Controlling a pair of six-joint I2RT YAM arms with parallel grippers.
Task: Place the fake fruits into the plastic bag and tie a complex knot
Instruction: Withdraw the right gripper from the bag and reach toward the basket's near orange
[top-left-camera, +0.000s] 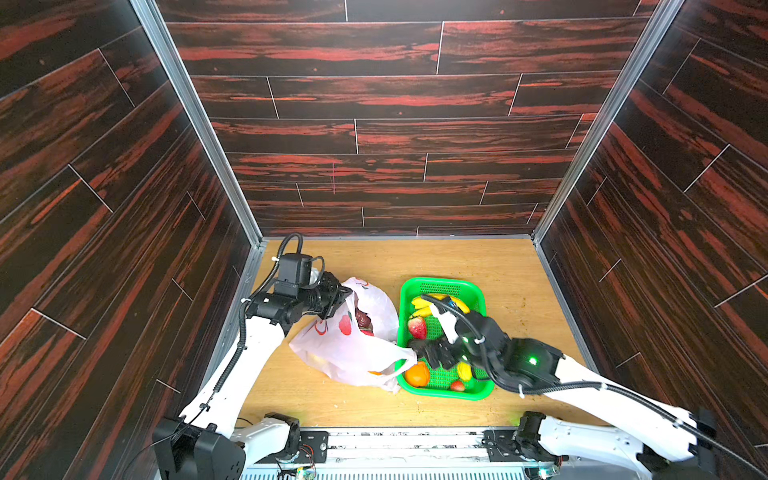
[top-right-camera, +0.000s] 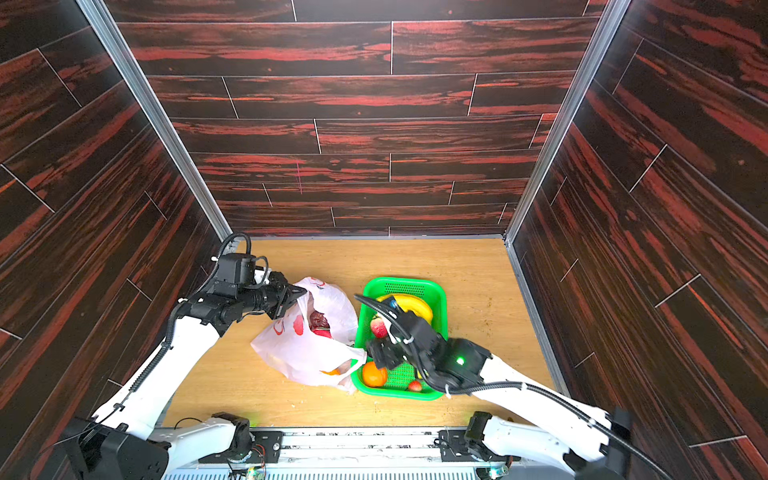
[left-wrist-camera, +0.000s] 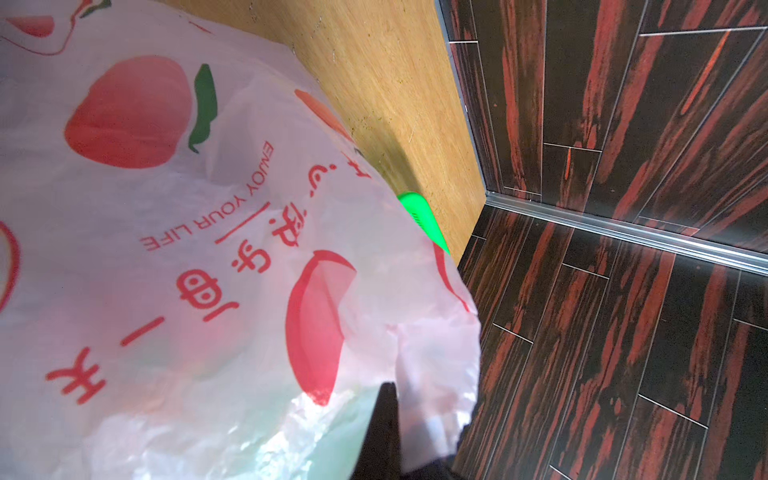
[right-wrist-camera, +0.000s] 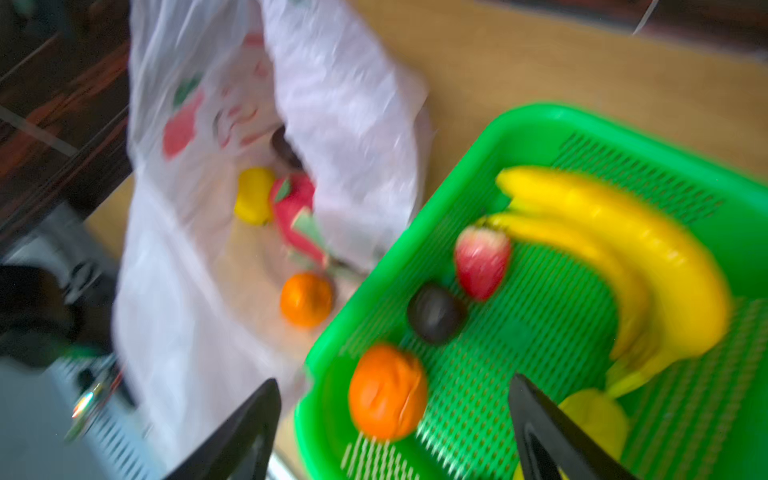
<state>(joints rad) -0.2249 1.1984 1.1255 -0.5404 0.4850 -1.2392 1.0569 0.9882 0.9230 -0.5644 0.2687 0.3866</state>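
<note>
Pale wooden tabletop (top-left-camera: 457, 257) bears plastic bag (top-left-camera: 349, 353), walled by dark red-streaked panels (top-left-camera: 374, 104).

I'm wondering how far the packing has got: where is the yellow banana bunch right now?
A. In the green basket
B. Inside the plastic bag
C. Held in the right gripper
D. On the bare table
A: the banana bunch lies inside the green basket, near a strawberry, and not in the plastic bag.
</note>
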